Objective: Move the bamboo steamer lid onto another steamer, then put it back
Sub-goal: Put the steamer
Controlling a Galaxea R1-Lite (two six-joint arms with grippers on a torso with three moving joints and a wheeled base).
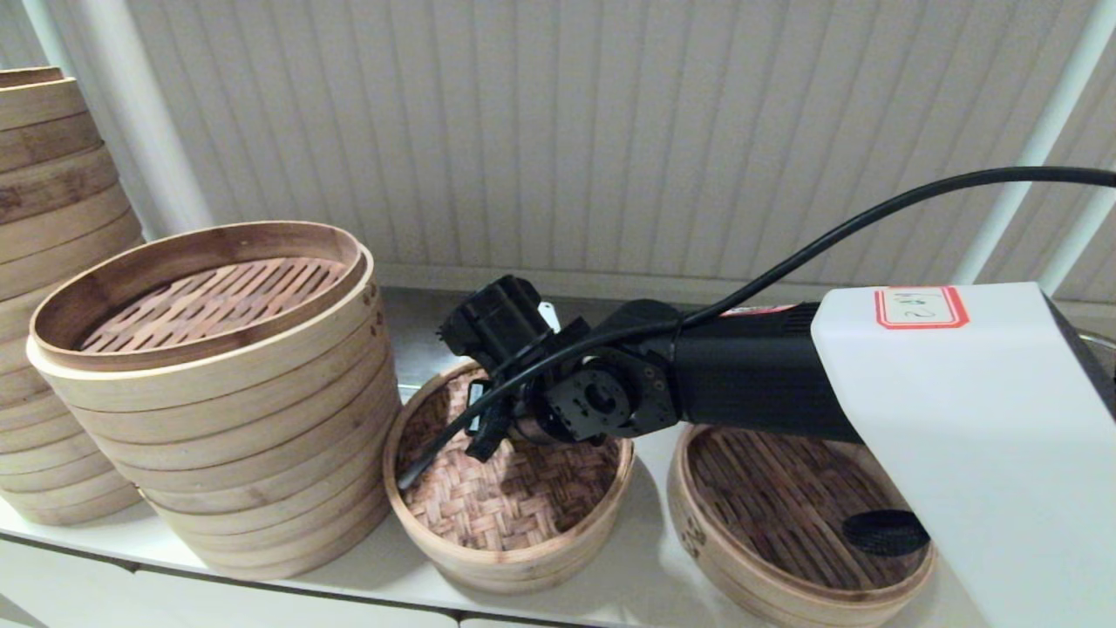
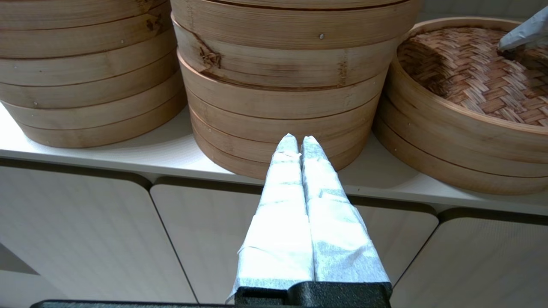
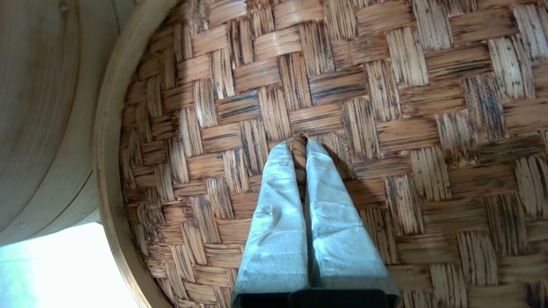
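The bamboo steamer lid [image 1: 523,493] lies woven side up in the middle of the white shelf, its herringbone panel [image 3: 385,98] ringed by a pale hoop. In the left wrist view the lid [image 2: 466,81] appears to rest on a second pale hoop beneath it. No white liner shows, but another steamer sits open to the right of the lid. My right gripper [image 3: 299,143] reaches down inside the lid [image 1: 485,433] and is shut on a small brown loop [image 3: 299,156] on the weave. My left gripper [image 2: 298,139] is shut on nothing, low in front of the shelf edge.
A tall stack of pale tiers [image 1: 227,392] stands just left of the lid, and a taller stack [image 1: 44,262] fills the far left. On the right sits a low steamer with a dark slatted floor [image 1: 785,506]. Cabinet doors [image 2: 85,239] lie below the shelf; a ribbed wall stands behind it.
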